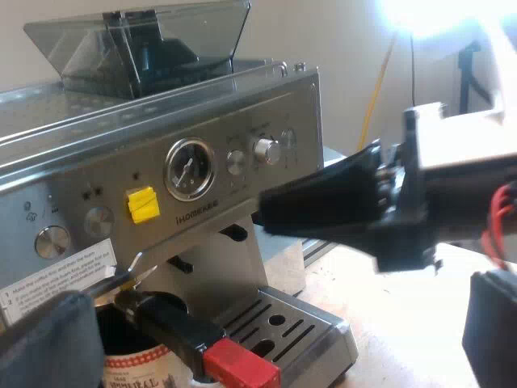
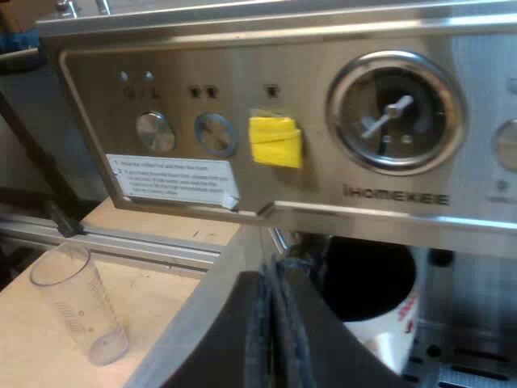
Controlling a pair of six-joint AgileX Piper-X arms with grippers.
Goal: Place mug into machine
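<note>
Left gripper (image 1: 275,327) is wide open and holds nothing. One grey pad (image 1: 48,343) sits just beside the mug (image 1: 133,360) rim. Right gripper (image 2: 275,319) is pinched closed, pads together with nothing between them. It's at the machine (image 1: 105,153) front below the gauge (image 2: 394,113), and the mug is just past its tips.

In the way: holder (image 1: 174,319) under the machine front. Its handle crosses above the mug's mouth, with the red end (image 1: 241,368) pointing away from the machine. Tray (image 1: 303,327) slots are beside the mug. Glass (image 2: 77,303) is upright on the table (image 2: 32,356) beside the machine, well apart from the mug.

Mug is under the machine front, upright, long axis vertical, mouth up toward the holder, red-lettered label facing out. Base is hidden, so can't tell if it's on the tray.
</note>
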